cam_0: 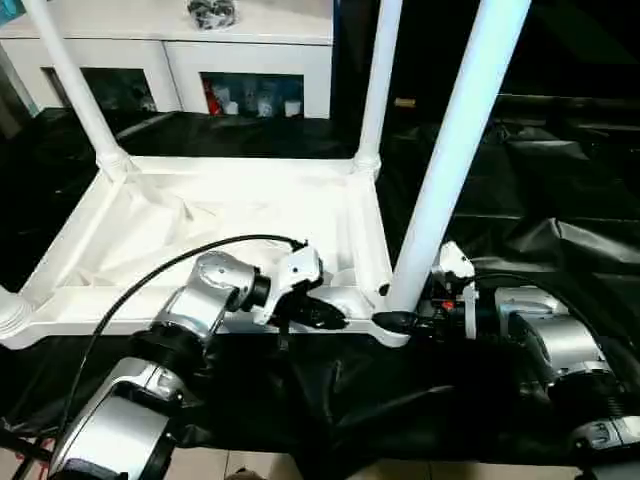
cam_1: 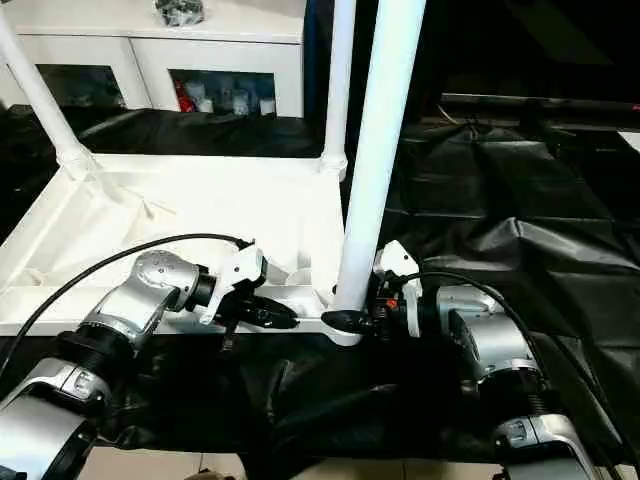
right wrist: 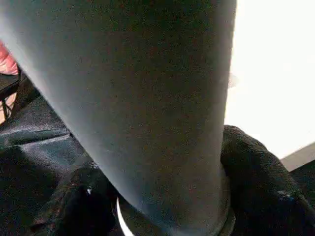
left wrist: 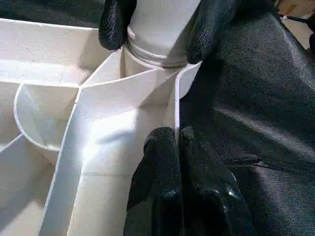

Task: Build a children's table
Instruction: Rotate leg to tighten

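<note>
The white table top [cam_0: 230,215] lies upside down on black cloth, ribbed underside up. Two legs stand in its far sockets: far left leg [cam_0: 72,85] and far right leg [cam_0: 378,80]. A third leg [cam_0: 455,150] stands in the near right corner socket [left wrist: 147,61]. My right gripper [cam_0: 397,321] is shut on this leg's base, one finger [left wrist: 114,24] on each side. My left gripper [left wrist: 176,136] is shut on the top's thin rim wall [left wrist: 175,105], just beside that corner. At the near left corner, a round white part [cam_0: 10,312] shows at the picture's edge.
A white glass-door cabinet [cam_0: 170,55] stands behind the work, with a dark object [cam_0: 212,12] on top. Crumpled black cloth [cam_0: 545,210] spreads to the right and front. A black cable [cam_0: 150,275] arcs over my left forearm.
</note>
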Robot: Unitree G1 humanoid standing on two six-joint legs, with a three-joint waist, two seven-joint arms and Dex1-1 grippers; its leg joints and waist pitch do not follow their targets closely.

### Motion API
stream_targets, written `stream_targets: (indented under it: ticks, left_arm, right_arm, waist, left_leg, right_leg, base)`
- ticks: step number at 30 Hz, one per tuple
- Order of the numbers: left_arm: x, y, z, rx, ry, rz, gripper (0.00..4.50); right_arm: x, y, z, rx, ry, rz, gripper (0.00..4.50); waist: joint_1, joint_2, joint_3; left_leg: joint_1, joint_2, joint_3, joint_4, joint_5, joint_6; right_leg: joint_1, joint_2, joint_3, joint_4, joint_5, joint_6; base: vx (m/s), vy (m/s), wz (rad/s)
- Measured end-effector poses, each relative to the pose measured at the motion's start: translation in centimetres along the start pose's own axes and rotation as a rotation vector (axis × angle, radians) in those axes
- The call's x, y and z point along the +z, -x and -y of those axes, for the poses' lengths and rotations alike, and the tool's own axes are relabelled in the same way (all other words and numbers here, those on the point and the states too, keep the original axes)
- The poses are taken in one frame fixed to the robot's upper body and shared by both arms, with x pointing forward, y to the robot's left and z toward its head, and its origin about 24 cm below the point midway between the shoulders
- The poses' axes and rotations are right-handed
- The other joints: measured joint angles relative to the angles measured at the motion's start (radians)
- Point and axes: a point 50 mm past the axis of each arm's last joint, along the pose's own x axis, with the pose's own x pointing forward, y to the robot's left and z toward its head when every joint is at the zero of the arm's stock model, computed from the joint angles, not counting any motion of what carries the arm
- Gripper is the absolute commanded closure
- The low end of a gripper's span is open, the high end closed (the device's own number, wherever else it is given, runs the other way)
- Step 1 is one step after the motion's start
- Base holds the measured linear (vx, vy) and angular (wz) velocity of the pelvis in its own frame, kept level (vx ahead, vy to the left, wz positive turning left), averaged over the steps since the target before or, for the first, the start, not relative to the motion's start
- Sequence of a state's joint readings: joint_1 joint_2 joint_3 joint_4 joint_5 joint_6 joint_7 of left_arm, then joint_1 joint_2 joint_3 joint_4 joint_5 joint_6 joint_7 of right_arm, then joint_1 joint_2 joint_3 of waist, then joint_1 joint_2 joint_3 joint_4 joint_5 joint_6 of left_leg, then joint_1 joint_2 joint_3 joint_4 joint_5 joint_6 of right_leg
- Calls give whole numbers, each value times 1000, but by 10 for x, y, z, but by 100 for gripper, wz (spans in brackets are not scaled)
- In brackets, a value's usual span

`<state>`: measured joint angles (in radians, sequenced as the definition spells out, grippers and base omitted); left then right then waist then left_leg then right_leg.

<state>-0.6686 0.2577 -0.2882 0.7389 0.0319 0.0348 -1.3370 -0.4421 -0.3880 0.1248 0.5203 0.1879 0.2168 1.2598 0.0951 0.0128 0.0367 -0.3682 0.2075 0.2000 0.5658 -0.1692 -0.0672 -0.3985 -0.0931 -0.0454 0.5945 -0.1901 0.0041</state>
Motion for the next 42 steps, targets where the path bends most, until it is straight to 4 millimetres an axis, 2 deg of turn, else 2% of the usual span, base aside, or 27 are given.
stream_targets:
  ticks: [6, 9, 16, 17, 19, 24, 28, 35, 38, 42]
  left_arm:
    - [-1, -1, -8, 125, 24, -2, 450]
    - [1, -7, -16, 276, 62, -1, 450]
    - [6, -27, -20, 402, 121, 24, 450]
    - [7, -28, -20, 410, 125, 25, 450]
    - [7, -30, -20, 418, 131, 28, 450]
    - [8, -29, -19, 400, 121, 29, 450]
    - [8, -24, -17, 344, 92, 36, 450]
    - [6, -11, -12, 220, 35, 32, 450]
    - [5, -3, -8, 139, 5, 14, 450]
    - [2, 1, -5, 74, -4, -5, 450]
  right_arm:
    - [0, -12, 10, -169, -39, 58, 193]
    - [4, -32, 24, -413, -113, 115, 194]
    - [10, -52, 36, -685, -169, 144, 194]
    - [10, -53, 36, -700, -176, 150, 159]
    - [9, -54, 36, -713, -179, 156, 124]
    - [9, -54, 34, -691, -142, 164, 83]
    - [9, -46, 32, -587, -75, 169, 83]
    - [4, -22, 21, -330, -6, 148, 83]
    - [1, -8, 13, -174, 16, 92, 83]
    - [-2, -2, 5, -68, 19, 54, 83]
  waist:
    - [-10, 0, 0]
    - [-39, -1, 0]
    - [-58, 0, -1]
    - [-60, 0, -1]
    - [-60, 0, -1]
    - [-60, -1, -1]
    - [-57, 0, -1]
    - [-29, 3, 0]
    - [-11, 4, 0]
    - [-4, 4, 0]
  left_leg:
    - [3, 0, 0, 0, 0, -1]
    - [5, -2, -3, 1, 1, -2]
    - [6, -2, -4, 0, 1, -1]
    - [6, -2, -4, 0, 1, -1]
    - [5, -3, -4, 0, 1, -1]
    - [4, -4, -4, 0, 1, -1]
    - [2, -4, -4, 0, 1, -1]
    - [0, 1, -3, -5, 1, -1]
    - [-1, 1, -2, -5, 0, 1]
    - [0, 1, -1, -3, -1, 0]
  right_leg:
    - [2, 0, 1, 1, 1, -1]
    - [1, 0, 1, -2, -1, 2]
    - [2, 0, 0, -12, -1, 2]
    - [2, 0, 0, -14, -1, 2]
    - [2, 0, 0, -17, -1, 2]
    - [1, 0, 2, -18, 0, 1]
    - [0, 0, 2, -17, 13, -8]
    - [-2, 3, -4, -15, 13, -2]
    - [-3, 2, -4, -15, 11, -3]
    - [-1, 1, -3, -15, 11, -3]
  base:
    - [0, 0, 0]
    - [-54, 6, -9]
    - [0, 0, 0]
    - [0, 0, 0]
    - [0, 0, 0]
    - [0, 0, 0]
    - [0, 0, 0]
    - [33, -12, 1]
    - [0, 0, 0]
    - [0, 0, 0]
